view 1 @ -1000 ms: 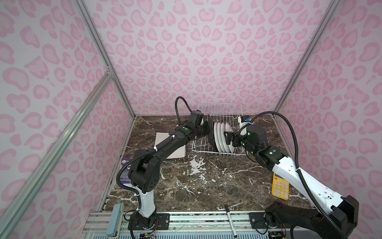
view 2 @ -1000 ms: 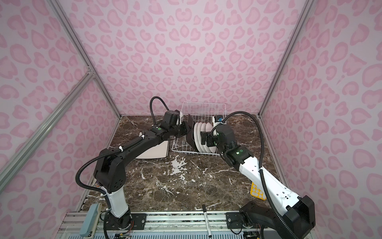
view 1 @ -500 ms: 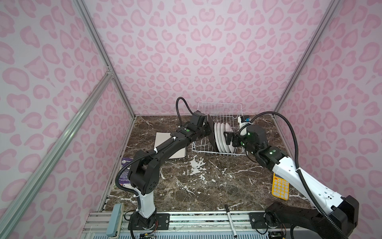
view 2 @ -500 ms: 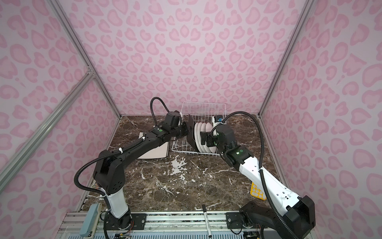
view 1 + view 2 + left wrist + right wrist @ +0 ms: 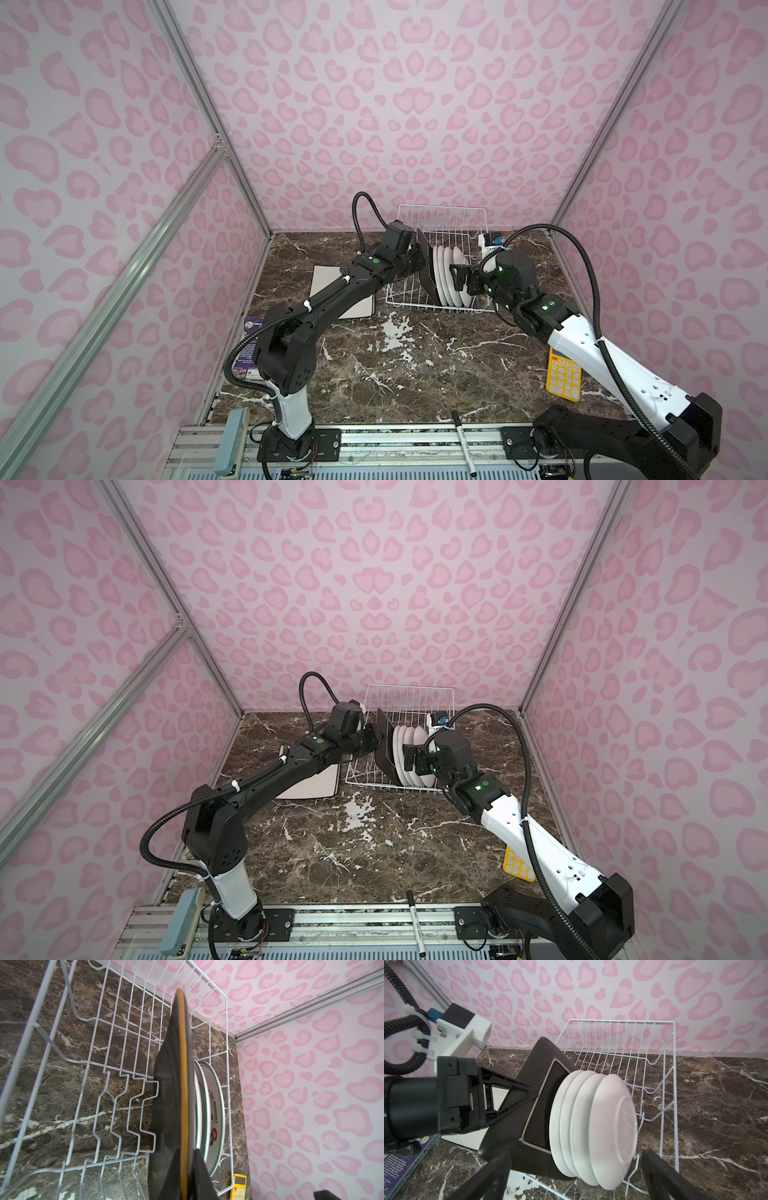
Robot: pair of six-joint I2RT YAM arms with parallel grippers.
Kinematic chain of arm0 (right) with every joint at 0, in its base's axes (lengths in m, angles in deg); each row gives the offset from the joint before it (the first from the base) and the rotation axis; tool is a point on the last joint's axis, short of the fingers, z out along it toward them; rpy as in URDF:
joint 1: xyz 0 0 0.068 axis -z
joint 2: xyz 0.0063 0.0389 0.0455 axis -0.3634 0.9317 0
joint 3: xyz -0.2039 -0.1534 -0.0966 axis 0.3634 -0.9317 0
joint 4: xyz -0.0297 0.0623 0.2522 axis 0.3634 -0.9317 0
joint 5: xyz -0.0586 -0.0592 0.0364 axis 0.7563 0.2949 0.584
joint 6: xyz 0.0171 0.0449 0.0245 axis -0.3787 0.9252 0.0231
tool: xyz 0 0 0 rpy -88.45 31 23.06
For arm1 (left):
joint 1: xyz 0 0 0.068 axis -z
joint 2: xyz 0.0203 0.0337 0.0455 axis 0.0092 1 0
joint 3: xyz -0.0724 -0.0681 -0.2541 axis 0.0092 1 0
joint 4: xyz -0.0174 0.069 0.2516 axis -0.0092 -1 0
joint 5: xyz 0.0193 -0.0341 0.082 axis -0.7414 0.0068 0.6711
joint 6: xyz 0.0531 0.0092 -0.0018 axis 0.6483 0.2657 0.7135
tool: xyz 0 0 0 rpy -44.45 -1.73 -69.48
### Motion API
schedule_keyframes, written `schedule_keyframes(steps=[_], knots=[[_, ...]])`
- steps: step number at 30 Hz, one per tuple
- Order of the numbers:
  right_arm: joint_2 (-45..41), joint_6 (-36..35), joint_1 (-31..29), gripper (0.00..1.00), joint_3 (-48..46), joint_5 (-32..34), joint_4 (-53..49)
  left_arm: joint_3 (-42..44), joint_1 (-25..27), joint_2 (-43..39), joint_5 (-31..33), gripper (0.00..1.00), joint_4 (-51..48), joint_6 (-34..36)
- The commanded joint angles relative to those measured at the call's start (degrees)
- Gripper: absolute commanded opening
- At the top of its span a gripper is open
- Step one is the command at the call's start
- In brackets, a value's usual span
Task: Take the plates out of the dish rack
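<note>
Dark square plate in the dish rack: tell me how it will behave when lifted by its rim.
Likely rigid and breakable: the dark square plate looks glazed ceramic. Pinched at one rim by the left gripper, it may pivot under its weight. Swinging, it could knock the round white plates beside it.

Pink walls (image 5: pixel 395 104) with darker pink blotches close in at 9, 12 and 3 o'clock, with aluminium posts (image 5: pixel 201 104) in the corners. The desk (image 5: pixel 395 365) is dark brown, white-veined marble. A metal rail (image 5: pixel 395 436) runs at 6 o'clock.
</note>
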Motion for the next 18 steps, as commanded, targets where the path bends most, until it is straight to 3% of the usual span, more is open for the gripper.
schedule_keyframes(steps=[1, 18], knots=[[0.22, 0.04, -0.02, 0.99, -0.5, -0.14, 1.24, -1.6, 0.2, -2.33, -1.17, 0.04, 4.94, 1.9], [0.21, 0.63, -0.01, 0.99, -0.93, 0.26, 1.63, -2.22, 0.2, -6.48, 0.41, 0.04, 3.98, 6.15]])
